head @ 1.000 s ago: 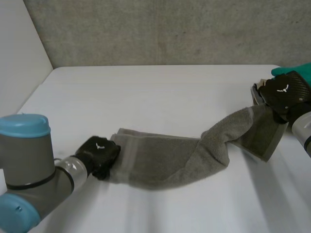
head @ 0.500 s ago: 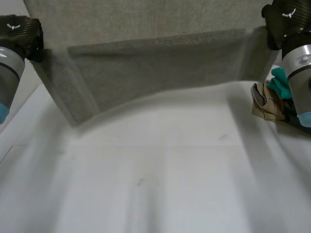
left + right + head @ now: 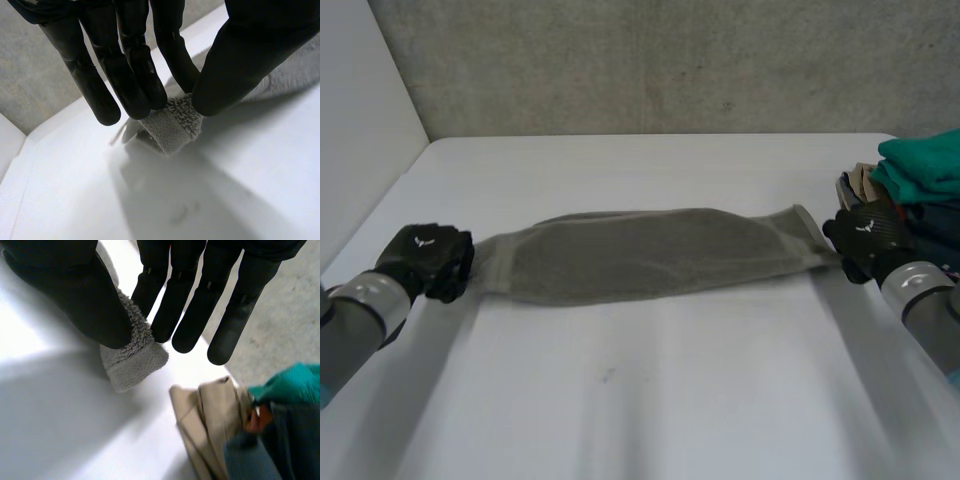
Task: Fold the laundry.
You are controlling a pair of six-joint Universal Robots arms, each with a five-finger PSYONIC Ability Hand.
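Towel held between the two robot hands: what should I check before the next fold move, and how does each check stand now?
1. Left robot hand grips one end of the towel: ok, the thumb and fingers pinch it in the left wrist view.
2. Right robot hand grips the other end: ok, it is pinched the same way.
3. Towel stretched out between the hands without a twist: ok.
4. Bare table in front of the towel for the fold: ok.
5. Towel end free of the pile of clothes beside the right robot hand: ok, apart but close.
6. Towel's long edges lined up: cannot tell.
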